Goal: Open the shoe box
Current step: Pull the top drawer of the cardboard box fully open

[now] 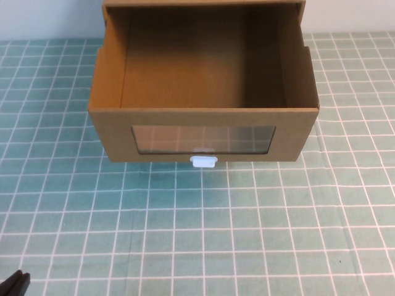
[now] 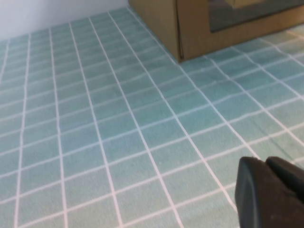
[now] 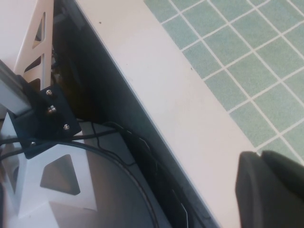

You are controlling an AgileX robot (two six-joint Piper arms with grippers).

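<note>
The left gripper shows only as a dark tip in the lower left corner of the high view. It is well apart from the box, which fills the upper middle of the frame on the green-checked bench. The box's drawer stands out toward the camera, its bare inside open to view. A window is set in the front wall, with a white tab just under it. The right gripper is out of this view.

In the left wrist view the left gripper sits low over the bench, its fingers pressed together and holding nothing. A corner of the box lies well beyond it.

In the right wrist view the right gripper, closed and empty, hangs by the bench edge, above the robot's stand.

I judge the opening as good as done, with both arms parked. If more pull is wanted, the next move calls for an opened gripper brought to the tab.
</note>
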